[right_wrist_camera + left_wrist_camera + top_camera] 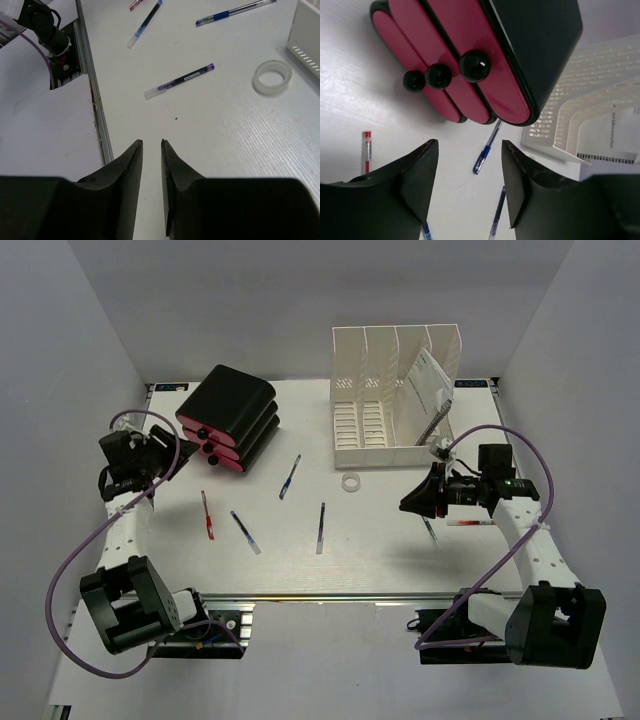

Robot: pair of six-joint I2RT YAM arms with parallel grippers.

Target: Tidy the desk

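The desk (pixel 380 555) is a white tabletop with a silver rail (pixel 330 596) along its near edge. On it lie a red pen (pixel 206 515), two blue pens (pixel 290 477) (pixel 245 532), a purple pen (pixel 321 527) and a clear tape ring (pixel 350 482). My left gripper (pixel 176 454) is open and empty, hovering left of the pens; in its wrist view (pixel 468 145) a blue pen (pixel 486 148) lies beyond the jaws. My right gripper (pixel 408 505) is empty with a narrow gap, high over bare desk (pixel 151 142), the purple pen (pixel 180 81) ahead of it.
A black and red drawer unit (pixel 228 418) stands at the back left. A white slotted file rack (pixel 395 395) with papers stands at the back right. Another red pen (pixel 470 523) lies under the right arm. Grey walls enclose the desk.
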